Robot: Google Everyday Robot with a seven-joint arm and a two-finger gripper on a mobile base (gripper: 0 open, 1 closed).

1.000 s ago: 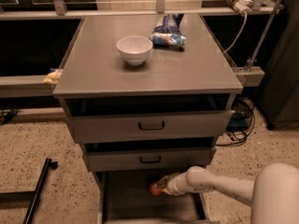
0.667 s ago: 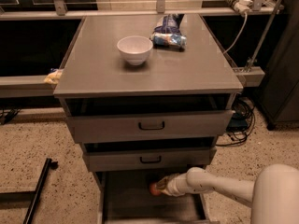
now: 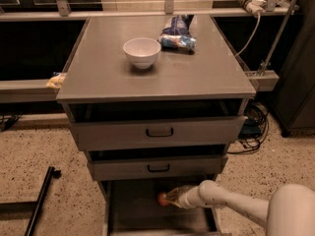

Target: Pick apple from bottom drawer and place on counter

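The apple (image 3: 162, 199) is a small red-orange ball lying on the floor of the open bottom drawer (image 3: 133, 215), just under the front of the middle drawer. My gripper (image 3: 171, 198) reaches in from the right on a white arm, and its tip is right against the apple's right side. The counter (image 3: 197, 70) is the grey top of the cabinet above.
A white bowl (image 3: 141, 52) and a blue snack bag (image 3: 176, 35) sit on the counter. The top drawer (image 3: 157, 131) and middle drawer (image 3: 157, 167) are pulled slightly out above the apple. A grey rail shelf (image 3: 24, 90) runs on the left, cables (image 3: 253, 129) lie on the right.
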